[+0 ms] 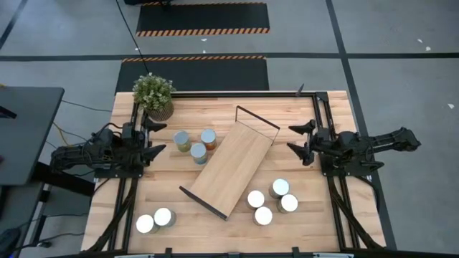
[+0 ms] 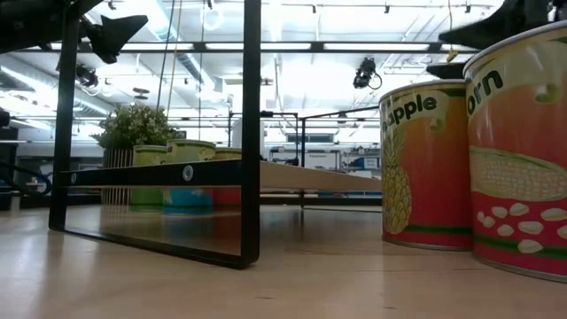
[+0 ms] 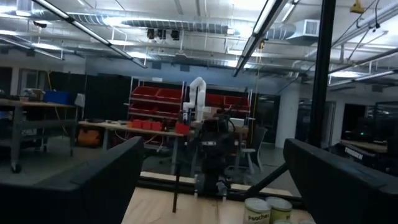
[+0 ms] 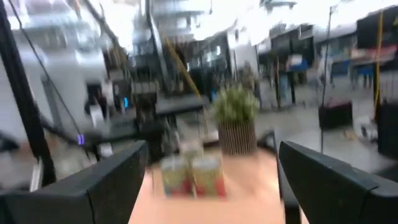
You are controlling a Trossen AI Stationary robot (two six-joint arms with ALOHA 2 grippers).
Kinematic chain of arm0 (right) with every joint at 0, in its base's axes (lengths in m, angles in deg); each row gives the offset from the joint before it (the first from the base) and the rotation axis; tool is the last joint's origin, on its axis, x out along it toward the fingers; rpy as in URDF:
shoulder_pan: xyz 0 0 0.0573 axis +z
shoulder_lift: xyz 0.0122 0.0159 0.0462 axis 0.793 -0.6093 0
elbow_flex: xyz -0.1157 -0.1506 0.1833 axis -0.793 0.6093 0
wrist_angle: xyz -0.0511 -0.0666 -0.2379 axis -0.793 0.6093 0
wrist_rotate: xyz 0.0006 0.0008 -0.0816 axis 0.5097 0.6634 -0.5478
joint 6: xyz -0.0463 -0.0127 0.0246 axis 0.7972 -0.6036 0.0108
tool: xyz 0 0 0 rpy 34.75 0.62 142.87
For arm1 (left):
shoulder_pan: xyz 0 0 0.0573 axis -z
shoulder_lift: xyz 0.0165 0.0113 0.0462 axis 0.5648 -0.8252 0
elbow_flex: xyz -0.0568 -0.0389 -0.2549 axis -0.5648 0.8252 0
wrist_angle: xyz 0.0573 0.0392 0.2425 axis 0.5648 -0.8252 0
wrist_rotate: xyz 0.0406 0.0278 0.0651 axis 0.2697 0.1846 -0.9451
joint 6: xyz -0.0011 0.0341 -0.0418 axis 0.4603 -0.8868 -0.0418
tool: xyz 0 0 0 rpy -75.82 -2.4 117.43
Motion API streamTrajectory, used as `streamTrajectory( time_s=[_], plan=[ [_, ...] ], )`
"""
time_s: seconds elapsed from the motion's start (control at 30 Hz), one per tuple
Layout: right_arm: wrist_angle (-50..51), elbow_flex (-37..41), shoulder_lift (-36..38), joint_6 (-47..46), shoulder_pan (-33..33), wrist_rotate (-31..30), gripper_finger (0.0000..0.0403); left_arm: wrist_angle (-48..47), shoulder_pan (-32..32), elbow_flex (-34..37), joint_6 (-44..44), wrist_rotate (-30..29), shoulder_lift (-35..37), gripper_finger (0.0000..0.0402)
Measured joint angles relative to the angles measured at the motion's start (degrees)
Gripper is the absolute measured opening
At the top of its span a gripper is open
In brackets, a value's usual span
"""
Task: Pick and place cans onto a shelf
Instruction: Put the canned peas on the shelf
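We look down on a light wooden table [image 1: 237, 229] standing on a grey floor marked with black and orange striped tape. At the left edge, the left gripper [image 1: 158, 138] hovers above the wood with its fingers spread wide and nothing between them. Just behind it, at the table's far left corner, stands a potted plant [image 1: 153, 94]. Just in front of its fingertips, toward the table's middle, three cans [image 1: 195, 145] stand in a tight cluster. Well off to its near side, by the front edge, two more cans [image 1: 155, 221] stand touching each other.

The shelf [image 1: 232, 171] lies diagonally across the middle of the table, between the two grippers, with a black wire frame at each short end and no can on its board.

To the right, four cans [image 1: 271, 200] stand close together near the shelf's lower end, on the near side of the right gripper [image 1: 298, 140]. That gripper hovers at the right edge, facing the left one across the shelf, its fingers parted and holding nothing.
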Motion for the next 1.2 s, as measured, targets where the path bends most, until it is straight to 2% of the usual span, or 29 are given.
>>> streamTrajectory(
  time_s=[0.1,0.23,0.37,0.53,0.67,0.83,1.1,1.2],
  plan=[
    [7.26,-3.51,-4.23,-2.55,-0.02,-0.88,0.0373,-0.31,0.0,0.02,-1.06,-0.08,0.0,0.0392],
    [10.62,-6.21,-11.67,-3.05,0.09,-0.11,0.0373,-1.82,0.0,0.02,-4.38,-0.11,0.0,0.0392],
    [17.09,-10.45,-19.46,-6.42,0.11,3.78,0.0373,-3.04,0.0,0.04,-5.26,-0.12,-0.04,0.0392],
    [29.81,-19.74,-29.43,-12.51,0.59,7.59,0.0373,-3.56,0.0,0.04,-5.89,-0.11,-0.04,0.0392],
    [36.98,-26.06,-37.4,-14.37,3.0,8.44,0.0373,-4.74,0.0,0.04,-5.89,-0.12,-0.04,0.0392],
    [39.5,-32.46,-46.1,-15.11,6.97,9.46,0.0373,-5.01,0.0,0.04,-5.87,-0.12,-0.04,0.0392],
    [48.87,-43.74,-56.94,-19.8,12.3,9.95,0.0373,-5.38,0.0,0.04,-4.2,-0.1,-0.04,0.0392],
    [52.1,-47.94,-60.19,-24.34,14.14,8.07,0.0373,-5.81,0.0,0.04,-3.07,-0.08,-0.04,0.0392]
  ],
)
